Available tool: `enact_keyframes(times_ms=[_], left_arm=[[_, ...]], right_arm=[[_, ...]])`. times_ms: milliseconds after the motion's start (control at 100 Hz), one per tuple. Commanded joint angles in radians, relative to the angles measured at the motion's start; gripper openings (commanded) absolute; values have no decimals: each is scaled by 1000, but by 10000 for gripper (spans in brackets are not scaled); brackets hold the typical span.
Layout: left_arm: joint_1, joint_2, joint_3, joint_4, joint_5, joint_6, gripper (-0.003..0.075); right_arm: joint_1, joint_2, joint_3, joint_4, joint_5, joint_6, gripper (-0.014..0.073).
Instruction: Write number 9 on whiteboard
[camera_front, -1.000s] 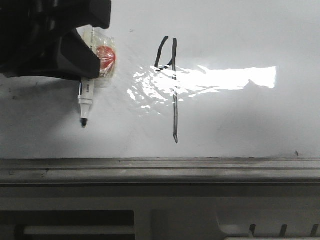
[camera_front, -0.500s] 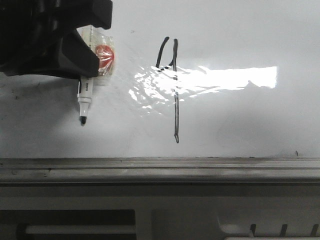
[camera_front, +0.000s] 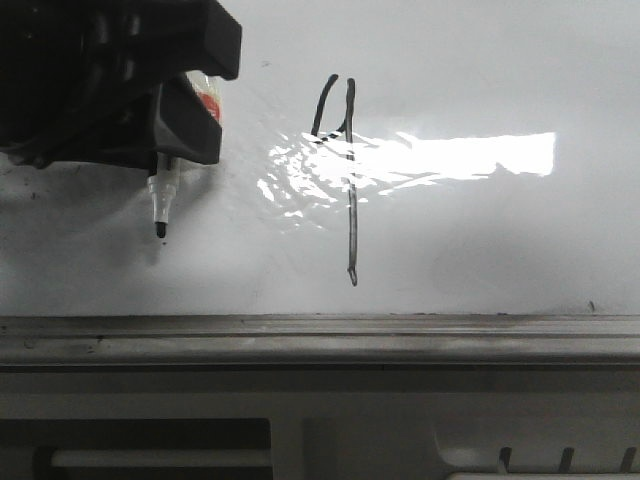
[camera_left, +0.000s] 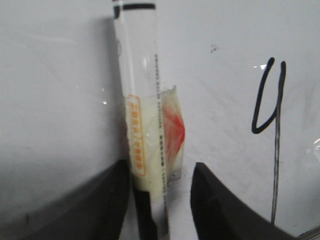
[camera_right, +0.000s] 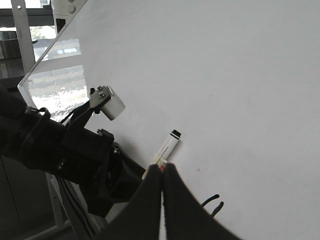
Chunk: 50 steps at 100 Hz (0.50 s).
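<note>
Front view: marker (camera_front: 160, 205) beside number 9 (camera_front: 345, 170)

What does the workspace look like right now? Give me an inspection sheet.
Surface: whiteboard, glossy, with a glare patch and faint smudges.
Job's things: 9 drawn in black with an open loop and a long tail; marker uncapped, off to the left of the 9. Cannot tell whether its tip touches the board.
Clutter: a red item in clear wrapping by the marker.
Grippers: left gripper open around the marker; right gripper shut, empty, off the board.
Cables: black cables along the left arm.
Surroundings: grey rail below the board, slotted panel under it.
</note>
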Motion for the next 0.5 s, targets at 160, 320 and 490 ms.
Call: enact_keyframes(times_ms=[160,320,490], left_arm=[[15,1,-12,-9,-111,-7,629],[6,-76,-12,-16,-83,-7,640],[-70,-218,-10,-16,-85,0,640]], right_arm=[[-6,-3,-27,17,-57,-3,-71],[-6,-6,-27,17,-48,-3,-71],[-6,-53,-6,8,-32,-3,-71]])
